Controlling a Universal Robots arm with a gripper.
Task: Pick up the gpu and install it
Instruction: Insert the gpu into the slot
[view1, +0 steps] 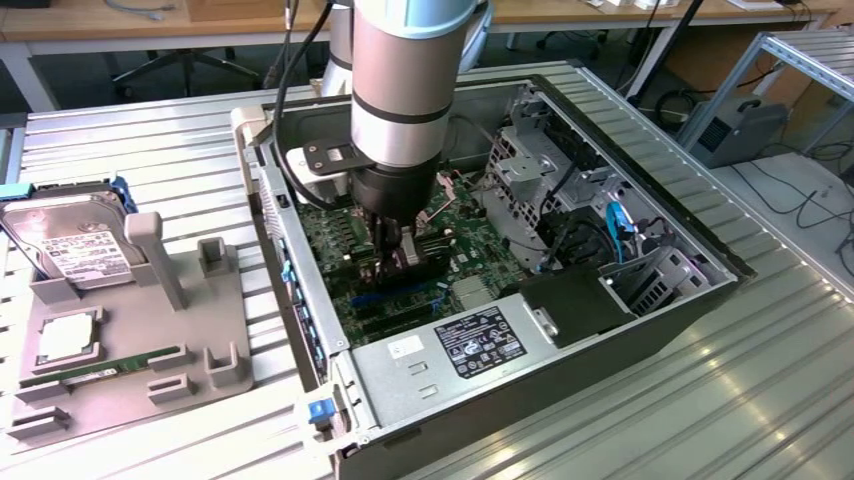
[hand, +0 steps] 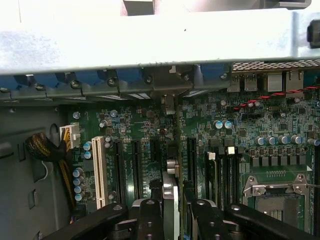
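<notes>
My gripper (view1: 400, 258) is down inside the open computer case (view1: 667, 300), over the green motherboard (view1: 467, 255). It is shut on the gpu (view1: 407, 272), a thin dark card held on edge between the fingers. In the wrist view the gpu (hand: 171, 180) runs edge-on from between the black fingers (hand: 149, 216) toward the case's rear wall, in line with the black expansion slots. Its metal bracket end (hand: 169, 102) sits close to the rear slot openings. Whether the card's lower edge sits in a slot is hidden.
A grey fixture (view1: 200, 340) at the exterior view's left holds a hard drive (view1: 74, 245) and a green RAM stick (view1: 107, 368). The power supply (view1: 454, 350) and drive cage (view1: 534, 160) crowd the case. A white slot (hand: 98, 170) and CPU socket (hand: 275, 192) flank the card.
</notes>
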